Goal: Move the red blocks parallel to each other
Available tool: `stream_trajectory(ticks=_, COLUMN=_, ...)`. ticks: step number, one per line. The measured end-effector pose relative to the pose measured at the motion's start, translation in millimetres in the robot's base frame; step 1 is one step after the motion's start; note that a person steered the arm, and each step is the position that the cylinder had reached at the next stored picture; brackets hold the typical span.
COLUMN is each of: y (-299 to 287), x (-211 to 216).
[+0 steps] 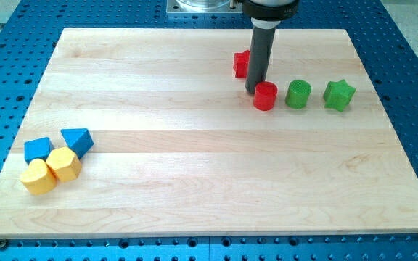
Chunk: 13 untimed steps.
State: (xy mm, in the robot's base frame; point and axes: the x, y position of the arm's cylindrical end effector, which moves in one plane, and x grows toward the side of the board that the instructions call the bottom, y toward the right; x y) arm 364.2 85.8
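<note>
Two reds being lined up | red cylinder [265,96] sitting at 3 o'clock of my tip [252,91], touching | red block [241,64] half hidden at 11 | no fingers, bare rod | slow nudges being advised, green cylinder [298,94] being avoided

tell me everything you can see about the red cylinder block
The red cylinder is a short, round block of matte, plastic-looking material. It stands upright on the wooden board, in the view's upper right. My tip sits right at its left side, apparently touching it. Further left and up, partly hidden behind the rod, is the other red block. To its right, with a small gap, stand the green cylinder and the green star, roughly in a row.
</note>
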Motion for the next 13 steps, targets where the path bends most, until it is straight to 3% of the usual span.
stream_trajectory(ticks=1, y=-1.0, x=1.2)
stream_trajectory(ticks=3, y=-55.6, x=63.5)
stream_trajectory(ticks=5, y=-7.3, x=73.6)
stream_trajectory(ticks=7, y=-0.5, x=31.3)
stream_trajectory(ticks=9, y=85.2, x=-23.7)
stream_trajectory(ticks=10, y=72.3, x=-35.6)
stream_trajectory(ticks=11, y=109.5, x=-39.4)
stream_trajectory(ticks=12, y=91.6, x=-41.4)
stream_trajectory(ticks=13, y=1.8, x=-6.0)
